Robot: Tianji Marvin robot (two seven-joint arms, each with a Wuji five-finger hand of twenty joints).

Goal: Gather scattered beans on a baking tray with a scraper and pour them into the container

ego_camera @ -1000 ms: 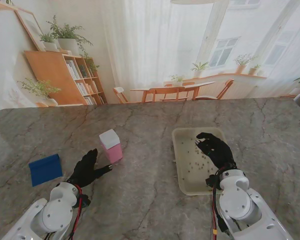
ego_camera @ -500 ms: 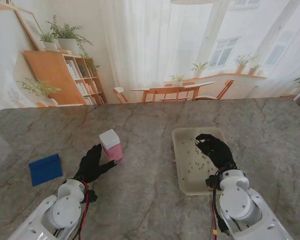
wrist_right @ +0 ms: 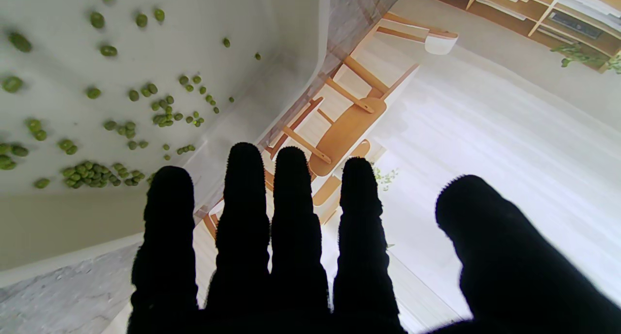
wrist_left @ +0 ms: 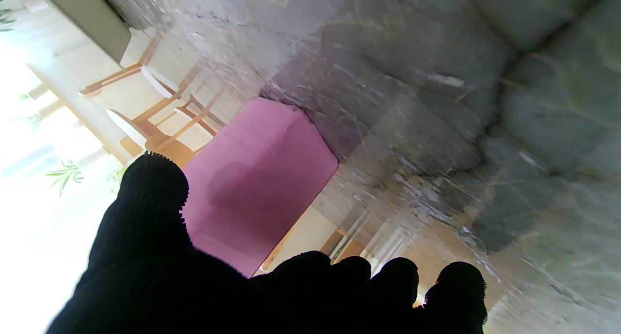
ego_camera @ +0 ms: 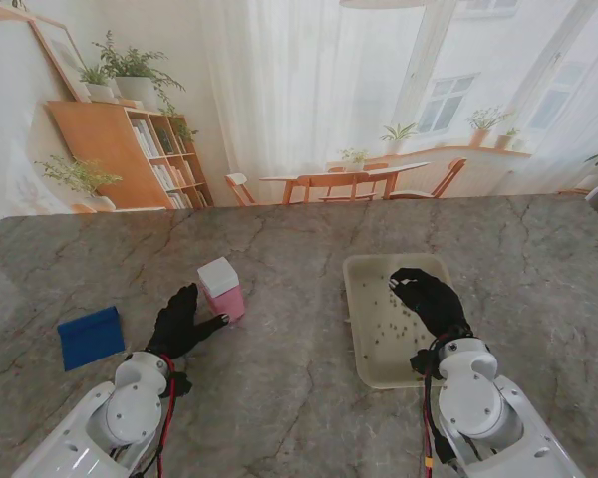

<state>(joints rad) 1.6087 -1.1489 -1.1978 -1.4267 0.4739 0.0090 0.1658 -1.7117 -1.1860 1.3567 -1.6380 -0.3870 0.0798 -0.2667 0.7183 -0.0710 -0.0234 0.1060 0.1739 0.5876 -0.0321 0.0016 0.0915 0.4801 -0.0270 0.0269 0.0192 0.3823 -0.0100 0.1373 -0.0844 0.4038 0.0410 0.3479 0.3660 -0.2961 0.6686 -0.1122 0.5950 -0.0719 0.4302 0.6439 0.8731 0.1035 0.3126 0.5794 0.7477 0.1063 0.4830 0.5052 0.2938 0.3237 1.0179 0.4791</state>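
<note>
Fingers [wrist_right: 247, 212] of the right hand [ego_camera: 431, 299] are held apart, empty, over the baking tray [ego_camera: 364, 370], where beans [wrist_right: 92, 174] lie scattered. Left hand [ego_camera: 179, 324] is spread just beside the pink container [ego_camera: 222, 290]; the blue scraper [ego_camera: 91, 337] lies far left.

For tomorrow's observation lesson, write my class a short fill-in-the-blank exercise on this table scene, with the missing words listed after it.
1. The beans scattered on the tray are ____ in colour.
2. The flat scraper lying on the table is ____ in colour.
3. The pink container stands nearest the robot's ____ hand.
4. The right hand hovers over the ____.

Missing words: green; blue; left; tray
</note>
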